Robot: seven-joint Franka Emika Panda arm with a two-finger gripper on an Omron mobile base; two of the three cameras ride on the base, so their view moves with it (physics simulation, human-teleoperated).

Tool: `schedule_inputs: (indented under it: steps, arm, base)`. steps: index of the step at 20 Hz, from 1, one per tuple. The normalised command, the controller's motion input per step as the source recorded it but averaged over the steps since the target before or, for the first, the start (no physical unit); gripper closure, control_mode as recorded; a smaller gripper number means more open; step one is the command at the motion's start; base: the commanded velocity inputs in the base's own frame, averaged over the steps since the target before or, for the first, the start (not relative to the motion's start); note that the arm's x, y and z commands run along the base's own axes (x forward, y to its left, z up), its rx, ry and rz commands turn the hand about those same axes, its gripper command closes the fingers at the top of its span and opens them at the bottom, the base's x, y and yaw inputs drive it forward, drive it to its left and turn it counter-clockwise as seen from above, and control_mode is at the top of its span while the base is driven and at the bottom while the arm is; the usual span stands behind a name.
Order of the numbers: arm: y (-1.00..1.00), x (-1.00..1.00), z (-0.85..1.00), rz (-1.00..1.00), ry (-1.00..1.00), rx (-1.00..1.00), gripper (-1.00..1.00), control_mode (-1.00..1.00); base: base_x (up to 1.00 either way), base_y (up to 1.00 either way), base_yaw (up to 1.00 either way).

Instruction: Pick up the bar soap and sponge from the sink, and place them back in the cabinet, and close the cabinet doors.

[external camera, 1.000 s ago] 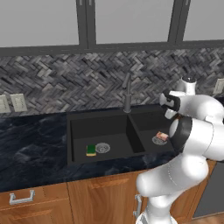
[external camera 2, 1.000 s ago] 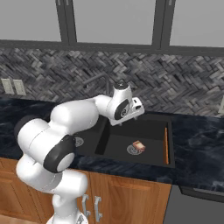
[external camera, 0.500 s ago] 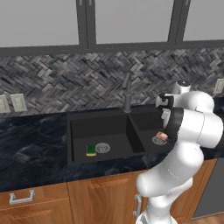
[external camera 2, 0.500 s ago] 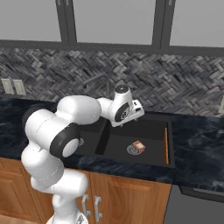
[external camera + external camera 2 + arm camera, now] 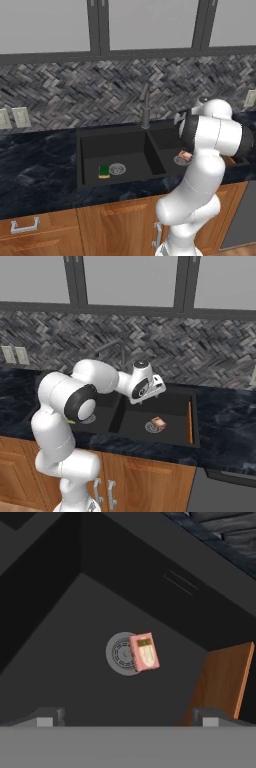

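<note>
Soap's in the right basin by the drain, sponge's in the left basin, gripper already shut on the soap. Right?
Not quite. The gripper isn't shut on the bar soap: the hand view shows it above the basin with its fingers spread and nothing between them. The soap lies on the basin floor, overlapping the drain. The rest holds: in the left base view the sponge sits in the left basin of the sink.

Arm covers part of soap (image 5: 185,156) in left view. Sponge (image 5: 71,421) mostly behind the elbow in right view, just a sliver visible. Fingertips (image 5: 44,718) cut by the grey band; jaw gap wide. Glass cabinets (image 5: 130,278) cropped on top.
</note>
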Motion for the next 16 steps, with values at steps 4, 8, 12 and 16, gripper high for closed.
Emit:
schedule_inputs:
  steps: [4, 8, 12, 16]
  arm:
    - [-0.13, 0.21, -0.37, 0.0, 0.0, 0.0, -1.0, -1.0]
    - [-0.15, 0.24, -0.37, 0.0, 0.0, 0.0, -1.0, -1.0]
    - [-0.18, 0.27, -0.32, 0.0, 0.0, 0.0, -1.0, -1.0]
    - [-0.11, 0.26, -0.36, 0.0, 0.0, 0.0, -1.0, -1.0]
  base:
    - [0.0, 0.0, 0.0]
    - [0.0, 0.0, 0.0]
    - [0.0, 0.0, 0.0]
    - [0.0, 0.0, 0.0]
